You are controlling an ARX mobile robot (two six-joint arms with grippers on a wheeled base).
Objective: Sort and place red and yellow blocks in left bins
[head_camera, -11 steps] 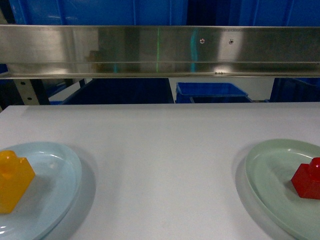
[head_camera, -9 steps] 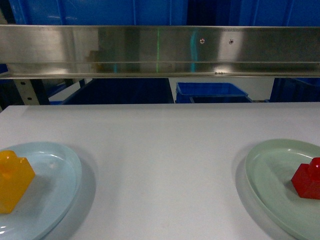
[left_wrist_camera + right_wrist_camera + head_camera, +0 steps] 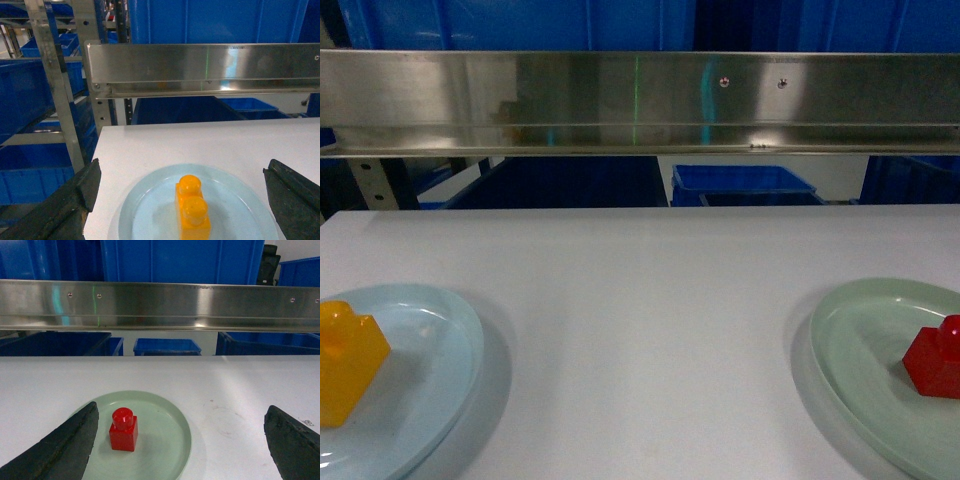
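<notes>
Behind the white tabletop (image 3: 640, 300), blue bins (image 3: 30, 100) fill the metal shelving at the left, ready to take the blocks. On the tabletop, the pale blue plate (image 3: 150, 210) and pale green plate (image 3: 170, 425) probably serve as one staging spot per arm. Left pincer (image 3: 182, 200) and right pincer (image 3: 182, 440) both hang spread and empty. Yellow block (image 3: 192, 207) and red block (image 3: 123, 429) rest untouched on their plates. No readable writing shows anywhere.
</notes>
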